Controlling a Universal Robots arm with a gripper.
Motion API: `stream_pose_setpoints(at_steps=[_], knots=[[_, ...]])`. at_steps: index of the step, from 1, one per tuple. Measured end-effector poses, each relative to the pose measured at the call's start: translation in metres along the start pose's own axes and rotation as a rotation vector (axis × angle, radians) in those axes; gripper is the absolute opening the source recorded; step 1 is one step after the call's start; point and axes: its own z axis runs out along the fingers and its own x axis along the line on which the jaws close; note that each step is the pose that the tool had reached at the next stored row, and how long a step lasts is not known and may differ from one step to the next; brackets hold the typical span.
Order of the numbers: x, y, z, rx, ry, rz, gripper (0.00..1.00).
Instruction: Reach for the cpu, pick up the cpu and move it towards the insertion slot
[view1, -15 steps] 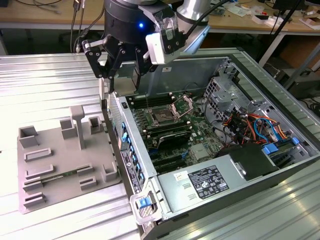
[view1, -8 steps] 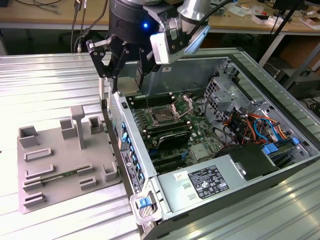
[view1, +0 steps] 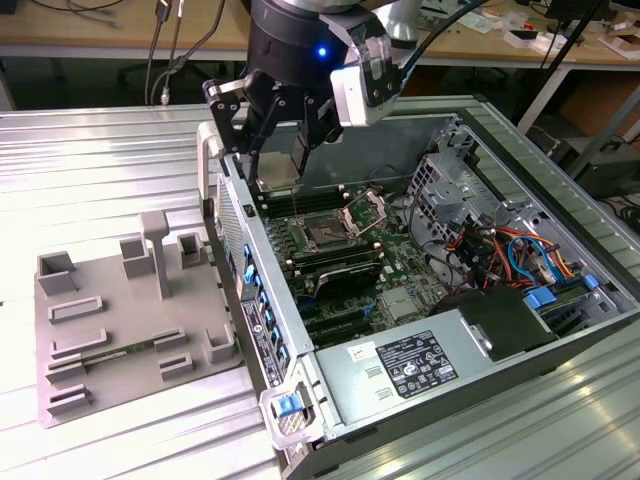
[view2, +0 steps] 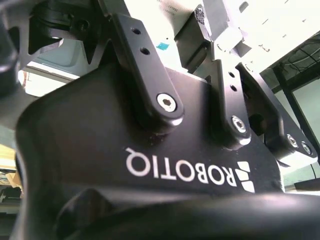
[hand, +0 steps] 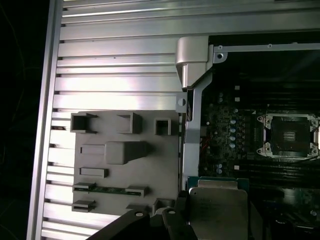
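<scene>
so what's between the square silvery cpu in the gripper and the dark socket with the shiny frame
In the first wrist view, a row of black memory slots separates the silvery square cpu, held by the gripper, from the steel-framed insertion slot.

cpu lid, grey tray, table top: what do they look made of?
The cpu, held in the gripper: top plate looks like brushed silvery metal with a dull sheen, on a thin greenish rim, probably circuit board. The grey tray: matte, uniform grey with moulded blocky shapes, likely plastic. The table top: ribbed slats with bright streaky reflections, likely aluminium.

Logo (view2: 187, 175) on tool (view1: 285, 160), label (view1: 410, 365) on power supply (view1: 350, 402)
</scene>
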Motion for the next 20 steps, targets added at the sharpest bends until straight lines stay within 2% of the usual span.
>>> stream_pose_setpoints(at_steps=[20], knots=[[-0.0214,-0.0011,0.0002,-0.0001,0.0,0.0,0.55]])
